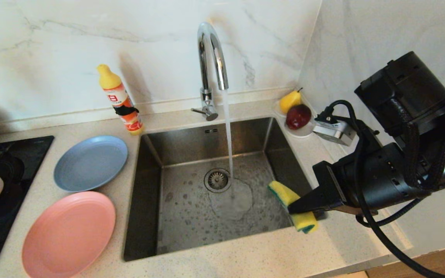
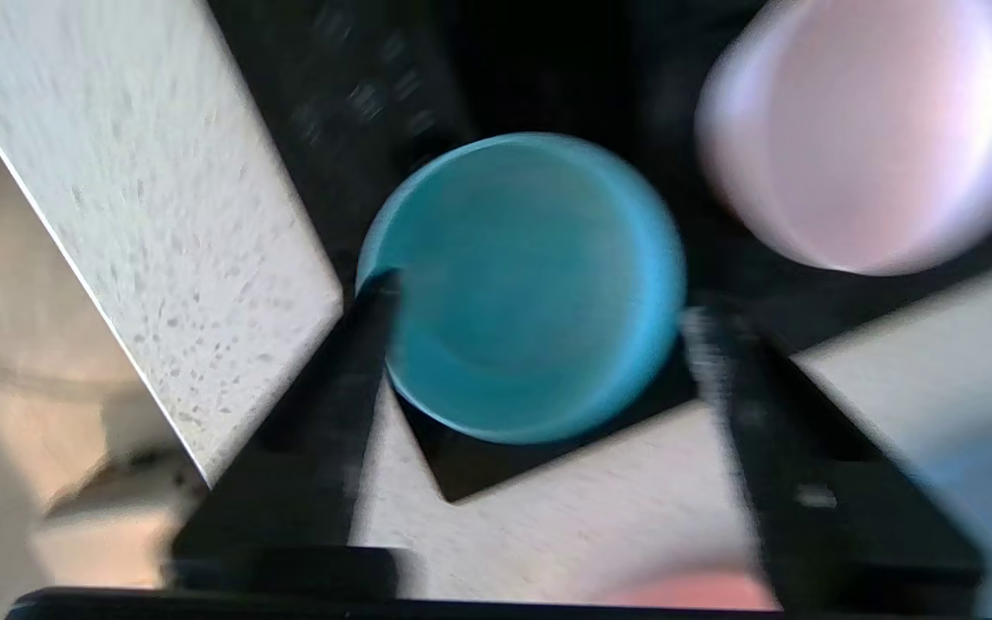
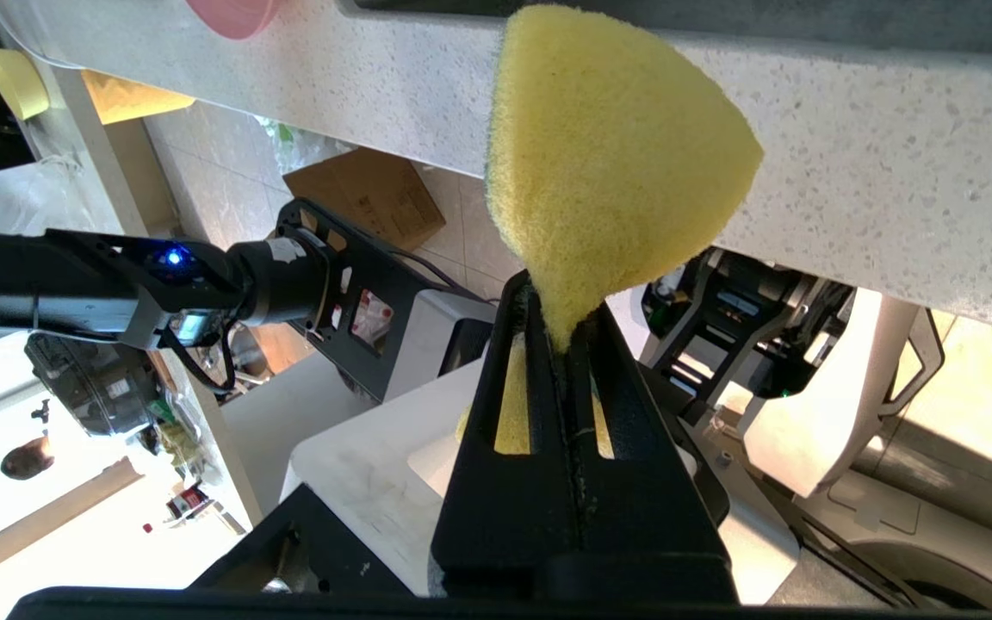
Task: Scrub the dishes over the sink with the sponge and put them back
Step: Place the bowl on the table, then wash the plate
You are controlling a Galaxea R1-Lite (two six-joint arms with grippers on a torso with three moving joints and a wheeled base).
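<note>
Right end effector (image 1: 303, 206) is clenched on the sponge (image 1: 294, 206), pinching its waist at the sink's (image 1: 191, 239) right rim; the foam looks soft and light. Left end effector (image 2: 539, 344) stands released, fingers either side of the teal bowl (image 2: 522, 284) on the black hob, apparently not touching. The bowl appears rigid, smooth, probably slippery; best gripped across the rim.

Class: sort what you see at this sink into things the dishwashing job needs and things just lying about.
Job: sponge, sink, pink plate, grey-blue plate, teal bowl, pale pink bowl.
Lying about: soap bottle, pear, red fruit.
</note>
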